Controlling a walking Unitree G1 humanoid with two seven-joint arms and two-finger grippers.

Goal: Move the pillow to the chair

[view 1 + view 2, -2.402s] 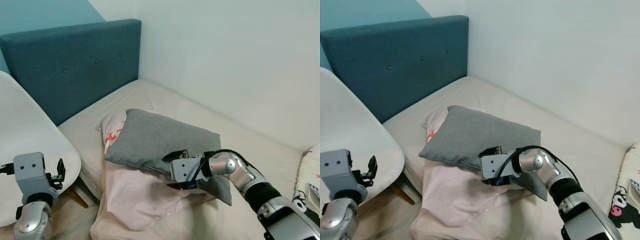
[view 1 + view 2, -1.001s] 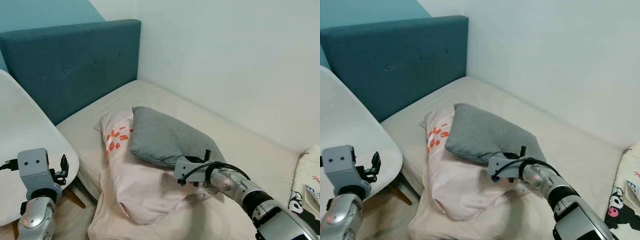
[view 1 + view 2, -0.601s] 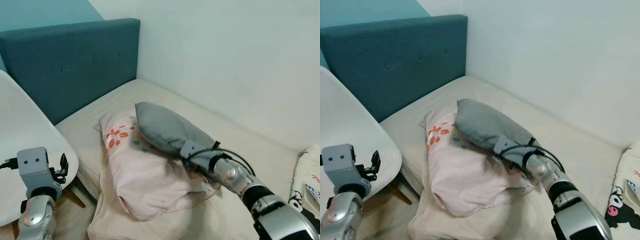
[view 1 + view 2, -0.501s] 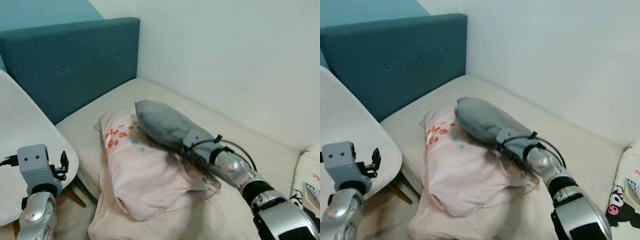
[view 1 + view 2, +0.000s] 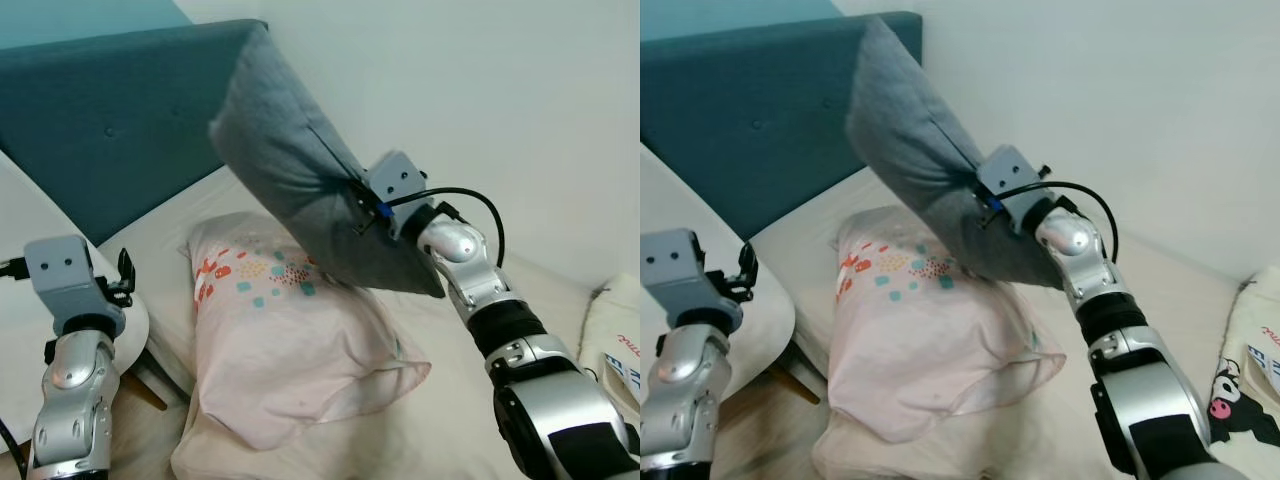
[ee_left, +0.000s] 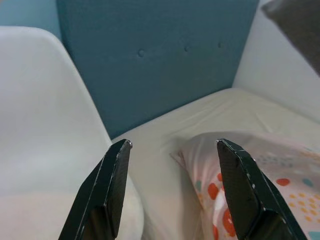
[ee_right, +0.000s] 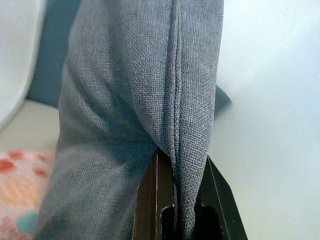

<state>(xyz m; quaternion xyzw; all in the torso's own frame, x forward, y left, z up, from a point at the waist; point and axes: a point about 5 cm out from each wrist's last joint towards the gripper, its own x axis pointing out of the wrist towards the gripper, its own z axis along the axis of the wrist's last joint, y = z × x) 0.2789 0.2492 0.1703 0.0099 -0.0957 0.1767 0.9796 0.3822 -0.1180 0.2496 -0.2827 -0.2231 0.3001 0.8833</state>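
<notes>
A grey pillow [image 5: 300, 160] hangs tilted in the air above the bed, in front of the teal headboard. My right gripper [image 5: 358, 208] is shut on its seam near one edge; in the right wrist view the black fingers [image 7: 212, 200] pinch the grey fabric [image 7: 140, 100]. The white chair [image 5: 15, 310] stands at the left beside the bed, and its seat shows in the left wrist view [image 6: 45, 125]. My left gripper [image 6: 172, 143] is open and empty, held low next to the chair's edge.
A pink patterned pillow [image 5: 290, 340] lies on the beige bed [image 5: 1040, 440] under the lifted one. The teal headboard [image 5: 100, 120] stands behind, with a white wall to the right. A cartoon-printed cloth [image 5: 1240, 390] lies at the far right.
My right gripper has swung the grey pillow up off the pink pillow, high into the air. The left arm has risen slightly beside the chair.
</notes>
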